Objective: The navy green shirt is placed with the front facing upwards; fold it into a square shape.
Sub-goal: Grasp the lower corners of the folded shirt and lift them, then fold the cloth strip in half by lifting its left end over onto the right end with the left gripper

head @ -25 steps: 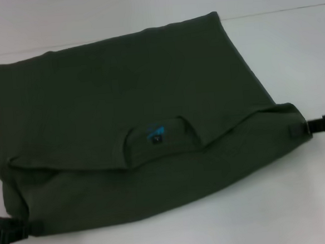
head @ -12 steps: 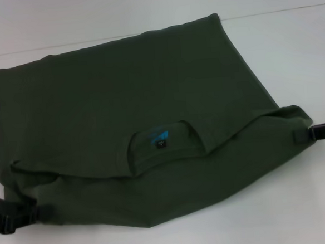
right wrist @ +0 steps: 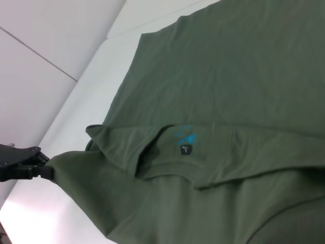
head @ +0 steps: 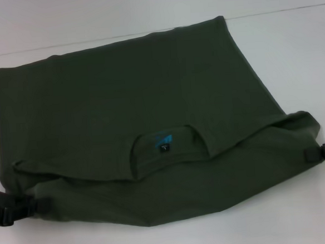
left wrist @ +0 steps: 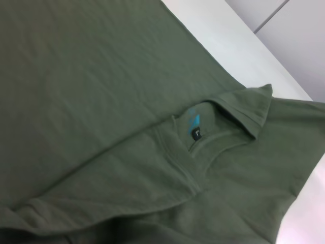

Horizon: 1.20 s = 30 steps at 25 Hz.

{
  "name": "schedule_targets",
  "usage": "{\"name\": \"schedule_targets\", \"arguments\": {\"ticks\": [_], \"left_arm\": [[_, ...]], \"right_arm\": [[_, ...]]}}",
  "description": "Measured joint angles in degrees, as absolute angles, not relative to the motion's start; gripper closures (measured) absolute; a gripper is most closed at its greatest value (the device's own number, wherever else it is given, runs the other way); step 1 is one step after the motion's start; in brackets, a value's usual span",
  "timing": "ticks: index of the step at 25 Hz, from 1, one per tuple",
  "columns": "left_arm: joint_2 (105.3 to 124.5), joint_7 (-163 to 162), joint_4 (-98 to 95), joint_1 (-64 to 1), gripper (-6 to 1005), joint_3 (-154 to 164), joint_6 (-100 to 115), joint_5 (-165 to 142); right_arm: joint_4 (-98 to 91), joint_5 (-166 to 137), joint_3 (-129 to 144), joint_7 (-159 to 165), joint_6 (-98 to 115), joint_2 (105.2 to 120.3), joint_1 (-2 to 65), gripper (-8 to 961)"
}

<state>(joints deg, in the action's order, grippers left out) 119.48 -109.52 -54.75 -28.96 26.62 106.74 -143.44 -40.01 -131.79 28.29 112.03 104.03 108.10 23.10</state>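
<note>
The navy green shirt (head: 151,117) lies spread across the white table (head: 291,51), filling most of it from the far left to the near right; its near part is doubled over the rest, so a long folded band runs along the near side and the collar opening sits roughly in the middle of that band; inside the collar a black label (head: 163,149) with a blue logo (head: 163,138) above it faces up; the cloth seen is plain, with no print showing.

The left gripper (head: 37,206) sits low at the near left corner of the shirt, its black fingers pinched on the cloth where the folded band ends; the fabric there is drawn into a small point toward the fingers; the same gripper shows far off in the right wrist view (right wrist: 48,172), clamped on a stretched corner of the shirt.

The right gripper (head: 312,153) is at the right edge of the table, at the near right corner of the shirt, closed on the fabric; the fold there bulges up slightly just beyond it.

The far edge of the shirt lies flat; the far right corner reaches close to a seam line in the table.
</note>
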Motion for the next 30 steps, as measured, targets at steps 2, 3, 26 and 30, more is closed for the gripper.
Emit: {"name": "schedule_targets", "arguments": {"ticks": [2, 3, 26, 30], "left_arm": [[119.45, -109.52, -54.75, -29.04, 945, 26.62, 106.71, -143.52], [119.45, -109.54, -54.75, -29.07, 945, 26.62, 106.68, -143.55], [118.92, -109.53, -55.15, -29.57, 945, 25.04, 106.44, -141.12], [118.41, -109.42, -55.29, -29.91, 945, 23.3, 106.6, -140.19]], "right_arm": [[-40.04, -131.8, 28.14, 111.91, 104.05, 108.07, 22.56, 918], [-40.06, -131.81, 28.1, 111.78, 104.05, 108.02, 22.21, 918], [-40.94, -130.47, 21.99, 108.53, 107.27, 106.74, 19.33, 918], [-41.17, -130.44, 20.45, 109.74, 107.14, 106.64, 21.76, 918]]}}
